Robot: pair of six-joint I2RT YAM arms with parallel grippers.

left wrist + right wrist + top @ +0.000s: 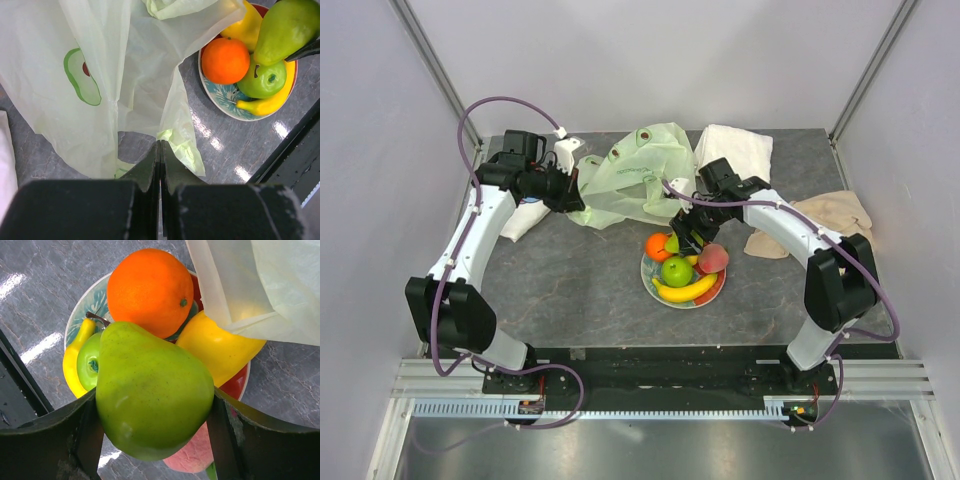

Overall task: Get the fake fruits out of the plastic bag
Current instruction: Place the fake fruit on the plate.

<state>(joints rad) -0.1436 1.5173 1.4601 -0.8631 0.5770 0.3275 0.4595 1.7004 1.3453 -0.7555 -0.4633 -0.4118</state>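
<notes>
**Pear held above the fruit plate, bag pinched at its edge**

The right gripper (155, 432) stands wide, its two fingers clamped on the flanks of a green pear (150, 395). Directly beneath it sits the flowered plate (82, 305), which carries an orange (150, 290), a green apple (89, 365), a banana (74, 365), a yellow fruit (220, 350) and a peach (192, 457).

The left gripper (160, 150) is closed tight, jaws pressed together, and seems to nip a fold of the plastic bag (100, 75). The bag spreads away ahead of its tips, slack on the bench (570, 290), with one corner reaching near the plate.
</notes>
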